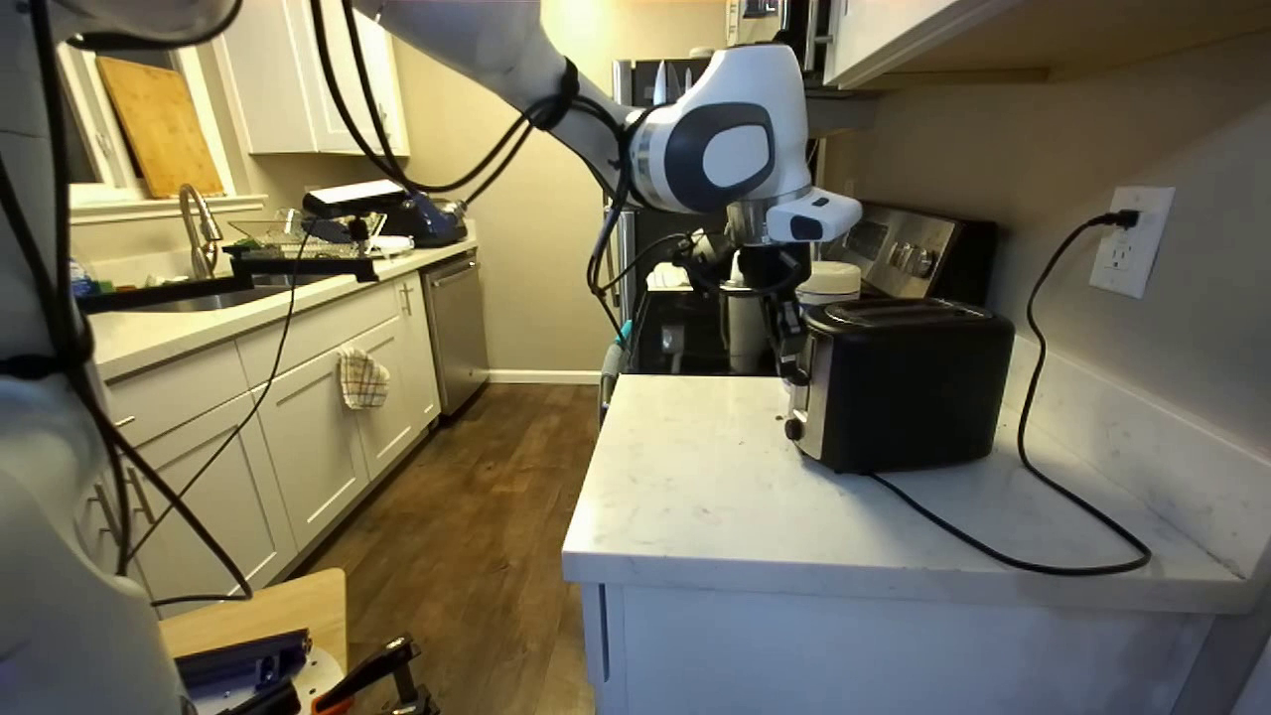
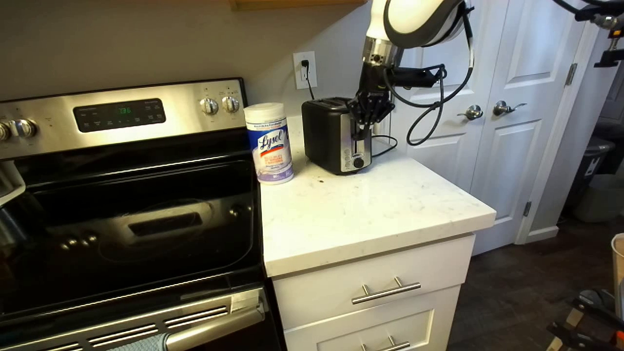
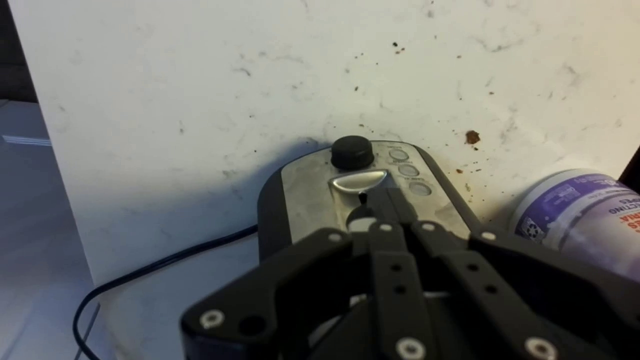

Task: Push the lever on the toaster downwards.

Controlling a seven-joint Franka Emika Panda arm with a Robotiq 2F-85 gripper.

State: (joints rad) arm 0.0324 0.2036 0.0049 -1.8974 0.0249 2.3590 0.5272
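The black toaster (image 1: 914,387) with a silver front panel stands on the white counter; it also shows in an exterior view (image 2: 324,134) and the wrist view (image 3: 305,205). In the wrist view a dark rounded piece with a pale top, seemingly the lever (image 3: 356,215), shows beside my fingertips and is partly hidden by them. Below it are a slot with a shiny recess and a black knob (image 3: 352,154). My gripper (image 3: 389,202) points down at the front panel, fingertips together and holding nothing visible; it shows in both exterior views (image 1: 797,372) (image 2: 361,132). I cannot tell whether it touches the lever.
A Lysol wipes canister (image 2: 271,151) stands beside the toaster, between it and the stove (image 2: 170,219). The toaster's black cord (image 1: 1053,571) loops over the counter (image 1: 685,497) to a wall outlet (image 1: 1132,243). A cabinet (image 1: 953,45) hangs above.
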